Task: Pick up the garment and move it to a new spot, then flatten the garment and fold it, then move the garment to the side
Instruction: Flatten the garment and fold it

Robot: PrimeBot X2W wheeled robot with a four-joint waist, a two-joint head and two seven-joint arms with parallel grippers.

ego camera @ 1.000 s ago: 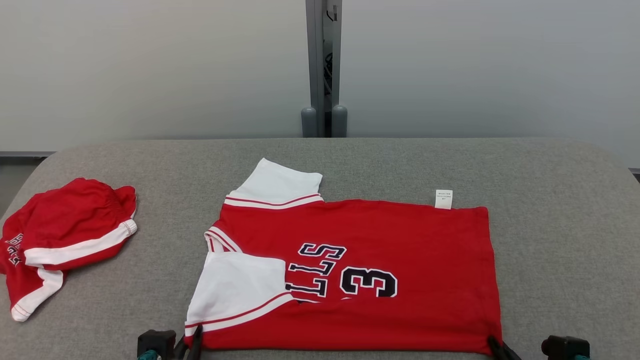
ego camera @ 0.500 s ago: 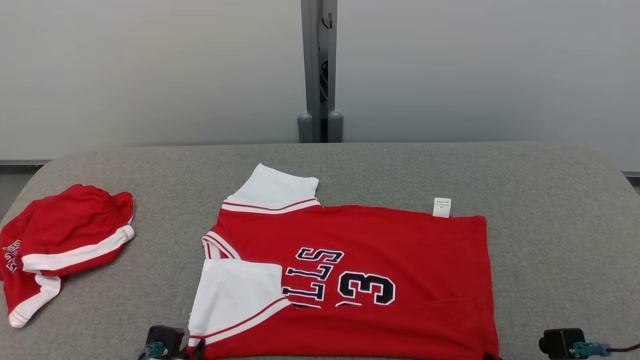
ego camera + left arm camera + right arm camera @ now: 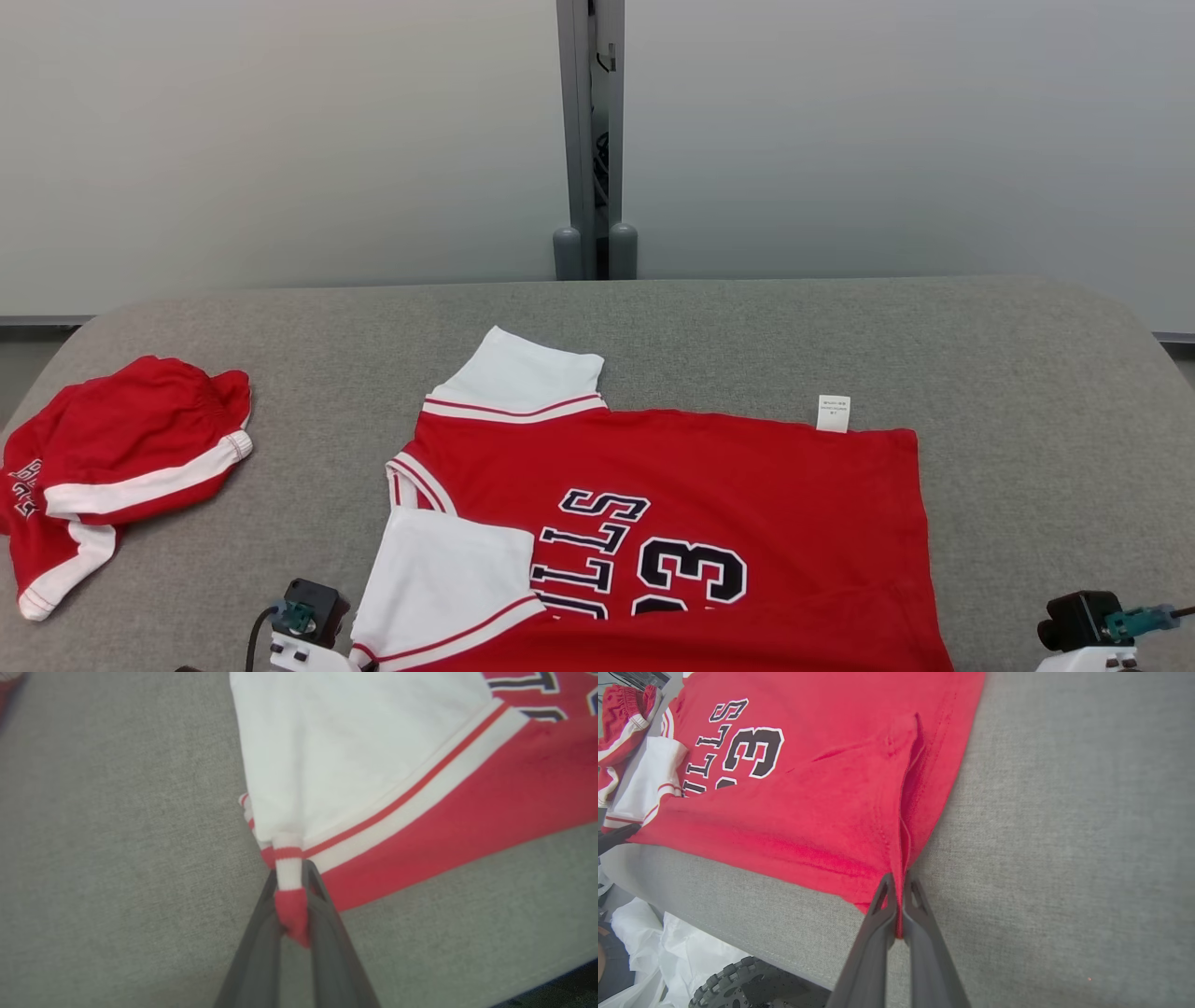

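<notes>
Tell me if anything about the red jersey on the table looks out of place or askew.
Yes. On the jersey, the near white sleeve lies folded over the chest, covering part of the lettering, while the far sleeve sticks out flat. By the right gripper, the fabric is puckered into a ridge.

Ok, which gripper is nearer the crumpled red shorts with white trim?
Left. The left gripper grips the red jersey at its sleeve end, toward the shorts; the right gripper grips the opposite hem corner, farther away.
</notes>
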